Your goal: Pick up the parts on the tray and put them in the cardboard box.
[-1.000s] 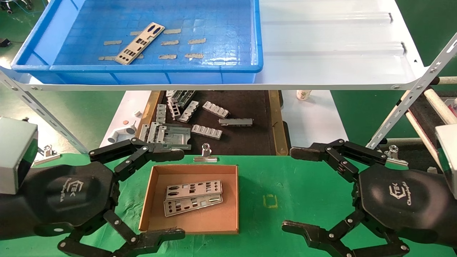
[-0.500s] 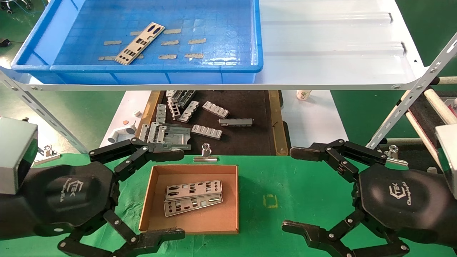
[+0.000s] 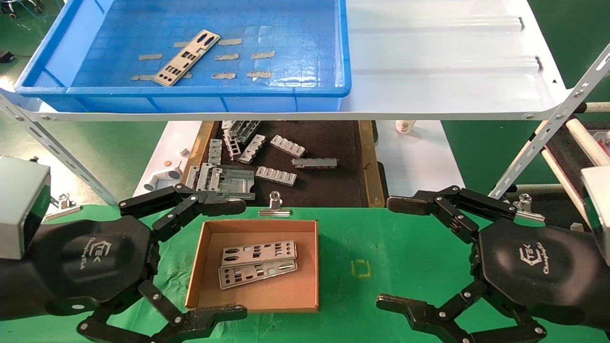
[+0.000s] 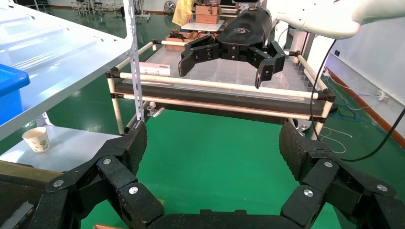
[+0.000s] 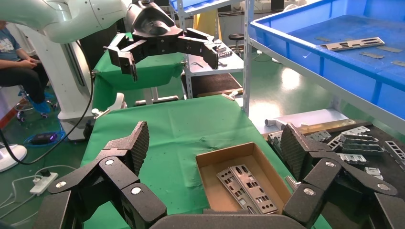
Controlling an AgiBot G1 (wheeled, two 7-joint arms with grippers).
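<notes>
One silvery plate (image 3: 186, 57) lies in the blue tray (image 3: 305, 88) on the white shelf, left of the tray's middle; it also shows in the right wrist view (image 5: 352, 44). Two plates (image 3: 258, 262) lie side by side in the cardboard box (image 3: 207, 232) on the green table, also seen in the right wrist view (image 5: 246, 187). My left gripper (image 3: 233, 259) is open and empty just left of the box, its fingers spanning the box's left side. My right gripper (image 3: 393, 252) is open and empty over the table, right of the box.
Tan tape scraps (image 3: 241, 59) lie on the tray floor. Below the shelf a black mat (image 3: 329, 186) holds several grey ribbed brackets (image 3: 276, 175). A metal clip (image 3: 274, 206) sits behind the box. A paper cup (image 3: 404, 126) stands on the white lower surface.
</notes>
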